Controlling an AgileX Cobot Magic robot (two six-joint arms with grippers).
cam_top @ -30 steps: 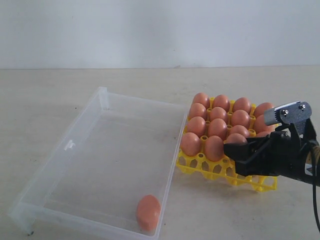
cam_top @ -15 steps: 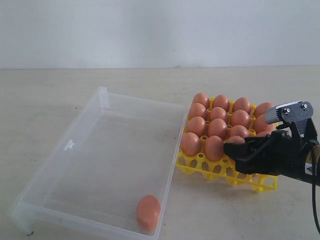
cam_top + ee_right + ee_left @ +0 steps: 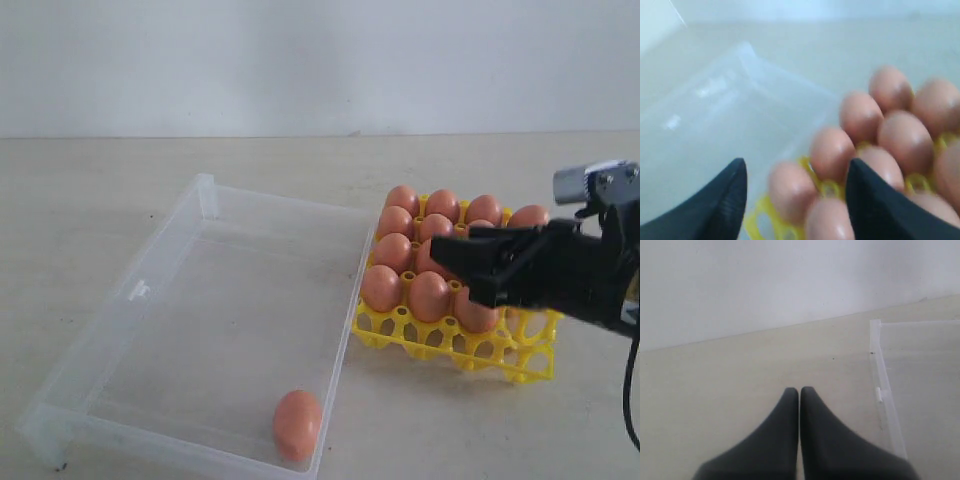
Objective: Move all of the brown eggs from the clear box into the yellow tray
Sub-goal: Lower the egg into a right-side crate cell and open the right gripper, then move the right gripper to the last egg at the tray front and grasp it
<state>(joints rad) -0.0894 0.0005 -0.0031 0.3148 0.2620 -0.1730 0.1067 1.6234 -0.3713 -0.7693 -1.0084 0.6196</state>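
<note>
One brown egg (image 3: 298, 424) lies alone in the near corner of the clear box (image 3: 230, 320). The yellow tray (image 3: 440, 345) to its right holds several brown eggs (image 3: 435, 256) in its cups. My right gripper (image 3: 455, 268) hovers open just above the tray's front rows, holding nothing. In the right wrist view its fingers (image 3: 735, 190) straddle the air over the tray eggs (image 3: 832, 150), with the yellow tray (image 3: 757, 217) and clear box (image 3: 715, 115) beyond. My left gripper (image 3: 799, 390) is shut and empty, over bare table beside the clear box's rim (image 3: 886, 390). It is out of the exterior view.
The box and tray stand side by side on a pale tabletop (image 3: 480, 440), with a plain white wall (image 3: 320, 60) behind. A small clasp tab (image 3: 140, 290) sits on the box's left wall.
My right gripper has risen from the tray's front right cups and shifted left over the eggs. The egg it stood over stays in its cup. The lone egg in the box has not moved.
</note>
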